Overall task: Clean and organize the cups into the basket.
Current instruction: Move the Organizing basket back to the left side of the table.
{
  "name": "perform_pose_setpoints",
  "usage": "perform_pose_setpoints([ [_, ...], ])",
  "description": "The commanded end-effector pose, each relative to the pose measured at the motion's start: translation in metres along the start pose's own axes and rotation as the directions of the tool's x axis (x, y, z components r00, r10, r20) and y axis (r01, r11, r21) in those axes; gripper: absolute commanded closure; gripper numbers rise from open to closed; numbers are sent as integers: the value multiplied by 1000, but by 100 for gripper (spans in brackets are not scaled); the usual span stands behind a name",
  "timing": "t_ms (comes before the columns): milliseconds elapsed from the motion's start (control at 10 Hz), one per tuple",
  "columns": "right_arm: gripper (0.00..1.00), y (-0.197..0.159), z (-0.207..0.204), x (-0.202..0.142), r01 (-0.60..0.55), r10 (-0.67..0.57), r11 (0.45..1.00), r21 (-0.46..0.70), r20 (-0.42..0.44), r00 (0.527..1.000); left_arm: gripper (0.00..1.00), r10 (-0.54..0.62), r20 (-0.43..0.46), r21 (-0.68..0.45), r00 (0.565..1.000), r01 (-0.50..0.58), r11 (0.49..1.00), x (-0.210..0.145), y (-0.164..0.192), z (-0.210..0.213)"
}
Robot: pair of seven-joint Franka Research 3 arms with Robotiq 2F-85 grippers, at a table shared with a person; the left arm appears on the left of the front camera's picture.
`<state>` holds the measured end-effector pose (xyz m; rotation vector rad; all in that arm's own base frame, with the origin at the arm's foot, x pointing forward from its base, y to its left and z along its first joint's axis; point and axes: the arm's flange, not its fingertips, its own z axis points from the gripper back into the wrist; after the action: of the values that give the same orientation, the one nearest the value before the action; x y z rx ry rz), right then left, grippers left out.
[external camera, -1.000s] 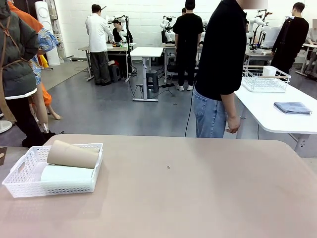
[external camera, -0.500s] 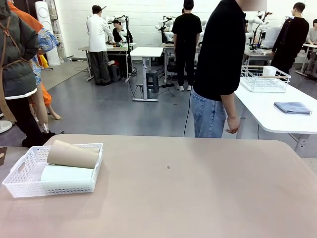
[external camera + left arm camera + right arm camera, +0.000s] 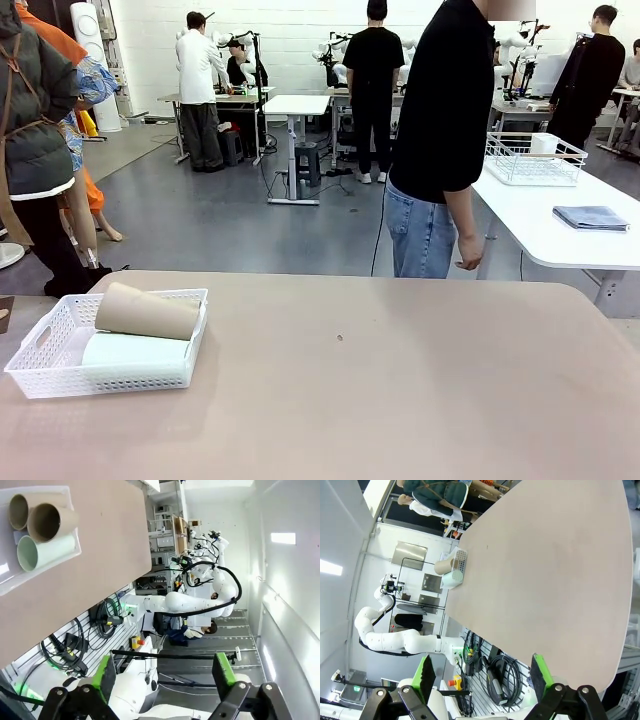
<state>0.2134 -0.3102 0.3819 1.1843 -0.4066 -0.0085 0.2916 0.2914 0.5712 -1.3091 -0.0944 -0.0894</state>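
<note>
The white lattice basket is being seen at the near left of the tan tabletop, with its solid rim and a handle cut-out facing the left edge. Inside it, a pale mint green cup is lying on its side along the front, and a tan-brown cup is lying across the top behind it, resting partly on the rim. In the left wrist view, three open mouths are being shown in the basket: the mint one and two tan-brown ones, stacked side by side. The left tool is being held wide with nothing between its green pads, away from the tabletop; the right tool is likewise being held wide and empty. Compared with a second ago, the basket and cups are lying unchanged, while the person in black at the far side is being seen shifted slightly leftward. Beyond, a white table with a wire rack and folded cloth is standing on grey floor.
</note>
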Motion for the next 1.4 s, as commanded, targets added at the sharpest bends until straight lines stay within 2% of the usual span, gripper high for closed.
perform_pose_setpoints([
  [0, 0, 1, -1, 1, -2, 2, 1000, 0, -3, 1000, 0, -39, -11, -18, 999, 38, 999, 3, -10, 52],
  [200, 0, 1, -1, 1, -2, 2, 1000, 0, -3, 1000, 0, -45, 17, 3, 999, 45, 999, 0, -14, 54],
  [400, 0, 1, -1, 1, -2, 2, 1000, 0, -3, 1000, 0, -32, 110, 69, 993, 25, 997, -10, -21, 55],
  [600, 0, 1, -1, 1, -2, 2, 1000, 0, -3, 1000, 0, -44, 157, 121, 987, 25, 992, -22, -28, 57],
  [800, 0, 1, -1, 1, -2, 2, 1000, 0, -3, 1000, 0, -36, 172, 123, 984, 14, 992, -25, -29, 62],
  [1100, 0, 1, -1, 1, -2, 2, 1000, 0, -3, 1000, 0, 32, 255, 134, 966, -68, 989, -22, -19, 72],
  [1300, 0, 1, -1, 1, -2, 2, 1000, 0, -3, 1000, 0, 116, 283, 80, 952, -144, 986, -16, 6, 86],
])
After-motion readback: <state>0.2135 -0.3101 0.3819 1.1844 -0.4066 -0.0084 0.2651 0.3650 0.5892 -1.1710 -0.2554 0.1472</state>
